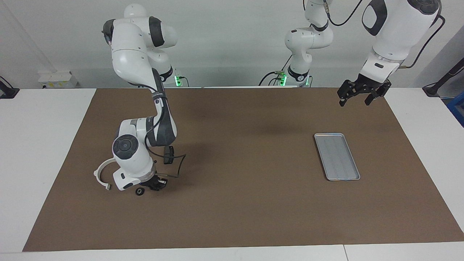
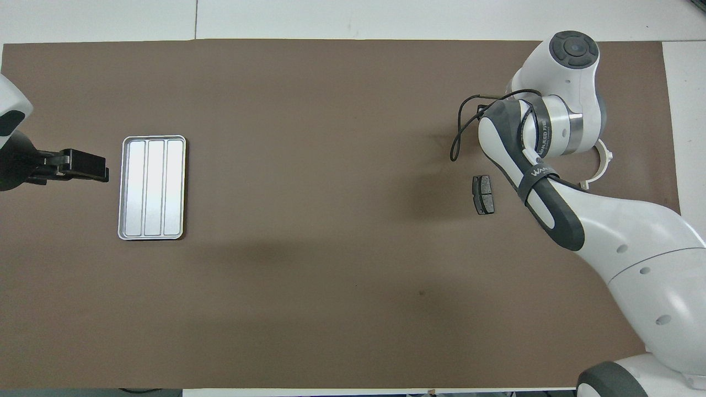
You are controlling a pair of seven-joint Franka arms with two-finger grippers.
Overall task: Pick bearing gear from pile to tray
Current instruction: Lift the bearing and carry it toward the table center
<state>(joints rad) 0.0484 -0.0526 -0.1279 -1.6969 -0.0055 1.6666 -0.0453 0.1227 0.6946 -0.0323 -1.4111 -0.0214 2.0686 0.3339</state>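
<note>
I saw the left gripper [image 1: 354, 96] waiting open and empty near the tray [image 1: 337, 156]. The right gripper [image 1: 156, 184] sat low at the pile beside a black ring [image 1: 139, 191]; its grip I couldn't tell

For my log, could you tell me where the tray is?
The tray lies flat on the brown mat toward the left arm's end, with the left gripper hanging nearby.

mat [image 1: 235, 163]: plain brown
table [image 1: 43, 145]: white
tray [image 1: 328, 170]: silver-grey, faint ribs along its floor
bracket [image 1: 99, 170]: white
plate [image 2: 483, 194]: dark grey
round piece [image 1: 139, 191]: black
arms [image 1: 132, 54]: white with dark grey joints
grippers [image 1: 360, 95]: black
</note>
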